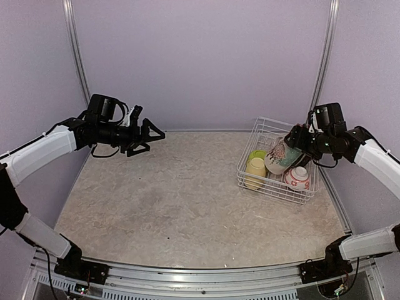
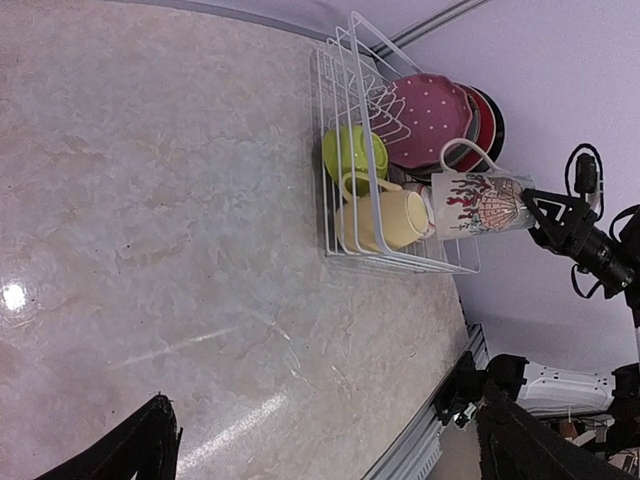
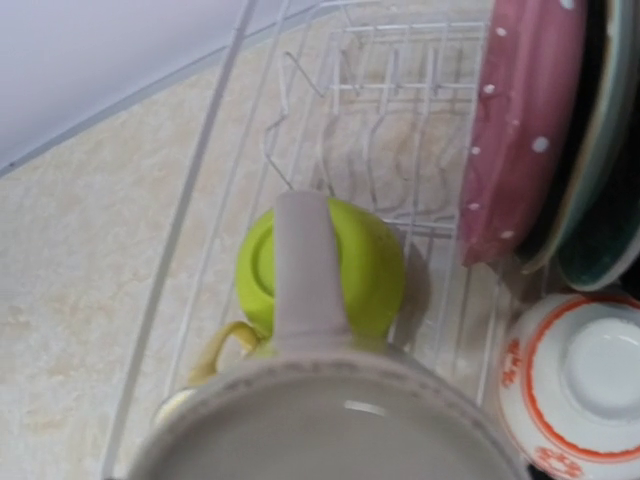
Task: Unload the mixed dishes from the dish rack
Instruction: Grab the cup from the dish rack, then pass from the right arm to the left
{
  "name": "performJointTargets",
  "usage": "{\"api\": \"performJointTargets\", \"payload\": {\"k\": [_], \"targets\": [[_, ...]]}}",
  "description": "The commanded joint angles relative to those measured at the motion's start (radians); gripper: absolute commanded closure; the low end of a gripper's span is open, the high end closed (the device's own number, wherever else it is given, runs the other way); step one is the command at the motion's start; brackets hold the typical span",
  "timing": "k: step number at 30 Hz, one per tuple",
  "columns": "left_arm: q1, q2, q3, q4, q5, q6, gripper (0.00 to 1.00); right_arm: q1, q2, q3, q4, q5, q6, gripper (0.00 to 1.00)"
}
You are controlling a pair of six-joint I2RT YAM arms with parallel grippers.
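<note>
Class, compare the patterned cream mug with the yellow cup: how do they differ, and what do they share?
The cream mug carries a red and teal pattern; the yellow cup is plain. The mug is gripped at its rim by the right gripper and held up at the top edge of the dish rack; the cup sits down inside it, untouched. Both have a handle.

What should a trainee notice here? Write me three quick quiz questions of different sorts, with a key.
1. True or false: the left gripper holds a dish.
2. Which dish does the right gripper grip? A yellow cup; B cream mug; C pink dotted plate.
3. Fill in: the small white-and-red bowl sits inside the ____.
Key: 1 false, it is open and empty; 2 B; 3 dish rack.
</note>
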Motion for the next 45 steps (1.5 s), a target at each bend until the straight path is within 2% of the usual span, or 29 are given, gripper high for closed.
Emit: {"api": "performJointTargets", "payload": {"k": [1,8,16,23,28,32,38,42,45], "targets": [[0.010,-0.001,0.011,0.031,0.052,-0.012,0.01,0.003,-0.039,0.095,0.155,-0.050,0.004,1.00],[0.024,0.010,0.007,0.049,0.091,-0.030,0.01,0.004,0.024,0.166,0.248,-0.204,0.046,1.00],[0.032,0.000,-0.003,0.091,0.153,-0.041,0.01,0.031,0.136,0.148,0.504,-0.407,0.183,1.00],[0.064,0.017,-0.036,0.206,0.304,-0.162,0.01,0.132,0.305,0.135,0.778,-0.460,0.326,1.00],[0.117,0.055,-0.116,0.456,0.476,-0.363,0.02,0.209,0.430,0.125,0.987,-0.465,0.451,1.00],[0.147,0.101,-0.143,0.560,0.512,-0.438,0.04,0.258,0.527,0.140,1.140,-0.473,0.541,1.00],[0.149,0.131,-0.166,0.609,0.511,-0.477,0.06,0.321,0.665,0.218,1.291,-0.500,0.630,1.00],[0.148,0.160,-0.189,0.732,0.554,-0.552,0.20,0.355,0.736,0.264,1.346,-0.502,0.674,1.00],[0.150,0.176,-0.194,0.735,0.550,-0.568,0.29,0.371,0.765,0.285,1.393,-0.500,0.702,1.00]]}}
